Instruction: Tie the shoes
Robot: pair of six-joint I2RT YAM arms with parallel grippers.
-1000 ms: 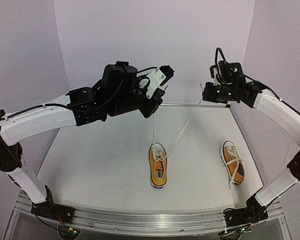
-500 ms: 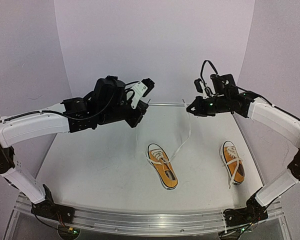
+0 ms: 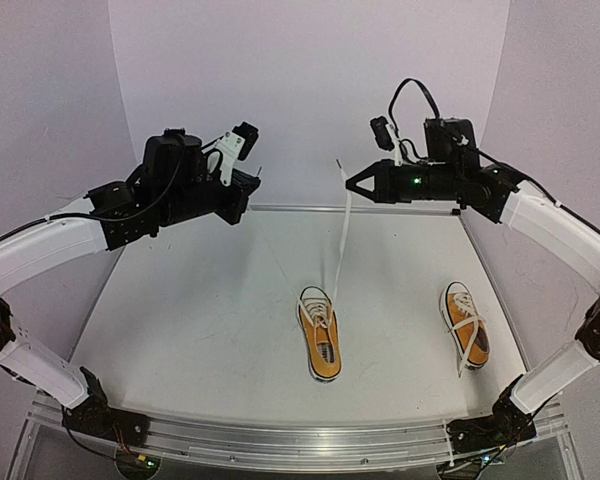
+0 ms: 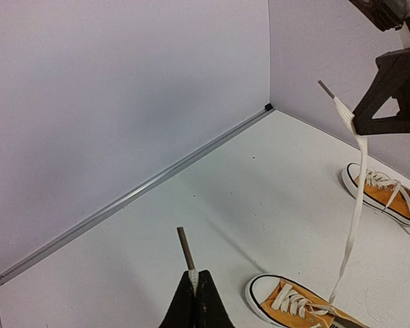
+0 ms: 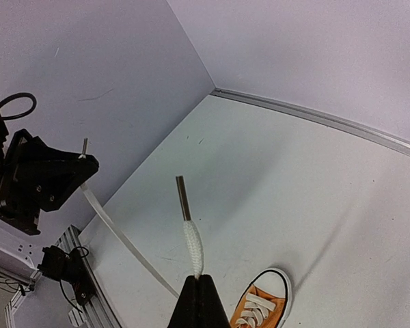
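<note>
Shoes first: the centre shoe (image 3: 320,345) lies toe toward the back wall near the middle of the table (image 3: 180,330). The other shoe (image 3: 467,328) sits well apart, close to the right wall (image 3: 565,110), with its laces lying loose across it.

Your left gripper (image 4: 195,287) is clenched on one lace end (image 4: 190,275) just below its stiff tip. Your right gripper (image 5: 199,287) is pinched tight on the second lace (image 3: 346,230) in the same way. Both laces run down to the centre shoe, and both grippers hang high above the table.

Expect the laces to behave as flat, limp, very light ribbon. They will sag, twist and probably slide through a loose pinch. The shoe looks small and light, so a firm pull is likely to drag or tip it rather than tighten anything. Hold near the tips for crossing, and nearer the eyelets when you need control.

For room, you have open air between the two grippers over the centre shoe, and bare table on its left. Mind the back wall (image 3: 310,90), close behind both wrists, and the metal strip (image 4: 137,195) at its foot. Keep the right arm's sweep off the other shoe.
</note>
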